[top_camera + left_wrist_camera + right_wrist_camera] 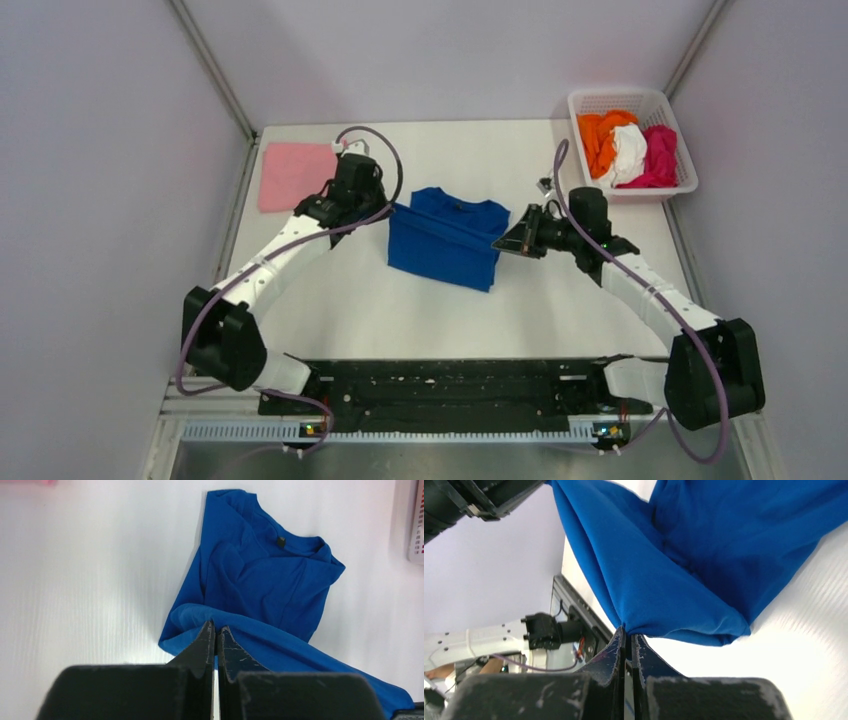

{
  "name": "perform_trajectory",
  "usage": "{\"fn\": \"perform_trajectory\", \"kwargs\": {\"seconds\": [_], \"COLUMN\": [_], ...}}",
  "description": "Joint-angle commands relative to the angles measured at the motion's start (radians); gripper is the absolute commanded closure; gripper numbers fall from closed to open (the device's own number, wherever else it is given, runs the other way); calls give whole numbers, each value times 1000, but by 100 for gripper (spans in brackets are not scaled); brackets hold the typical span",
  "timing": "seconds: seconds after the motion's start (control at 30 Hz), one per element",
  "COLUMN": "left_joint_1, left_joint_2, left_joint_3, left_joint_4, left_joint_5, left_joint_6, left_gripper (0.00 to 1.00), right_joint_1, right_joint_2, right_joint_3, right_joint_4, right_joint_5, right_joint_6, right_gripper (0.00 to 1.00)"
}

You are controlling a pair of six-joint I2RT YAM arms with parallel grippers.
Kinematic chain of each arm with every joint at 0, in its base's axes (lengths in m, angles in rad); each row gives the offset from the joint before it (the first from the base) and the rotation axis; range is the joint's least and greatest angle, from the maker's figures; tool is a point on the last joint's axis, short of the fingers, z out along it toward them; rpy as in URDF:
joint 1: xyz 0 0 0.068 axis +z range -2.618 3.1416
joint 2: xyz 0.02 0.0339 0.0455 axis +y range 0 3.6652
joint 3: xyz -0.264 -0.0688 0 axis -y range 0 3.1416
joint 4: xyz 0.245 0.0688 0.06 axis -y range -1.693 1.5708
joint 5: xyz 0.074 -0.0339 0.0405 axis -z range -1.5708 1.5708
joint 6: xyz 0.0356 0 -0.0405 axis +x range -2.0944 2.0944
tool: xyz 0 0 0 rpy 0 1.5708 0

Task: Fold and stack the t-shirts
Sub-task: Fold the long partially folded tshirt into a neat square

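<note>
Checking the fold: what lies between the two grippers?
The royal-blue cotton t-shirt: its raised edge spans from left gripper to right gripper, seen in the top view.

A white tabletop (440, 320) is enclosed on three sides by plain pale-grey walls (90, 150), joined at the back corners by metal struts (212, 68); it is evenly lit.
</note>
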Motion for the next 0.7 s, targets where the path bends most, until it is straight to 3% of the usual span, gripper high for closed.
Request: {"fn": "perform_trajectory", "kwargs": {"seconds": [0.0,0.67], "left_joint_1": [40,120], "left_joint_2": [92,623], "left_joint_3": [118,565], "left_joint_4": [75,21], "left_joint_5": [-36,77], "left_joint_6": [48,74], "left_gripper": [100,100], "right_joint_1": [-65,-184], "right_joint_2": [54,557], "right_joint_3": [60,295], "right_joint_4": [99,312], "right_joint_5": [-23,-44], "right_joint_6": [-9,25], "right_gripper": [100,100]}}
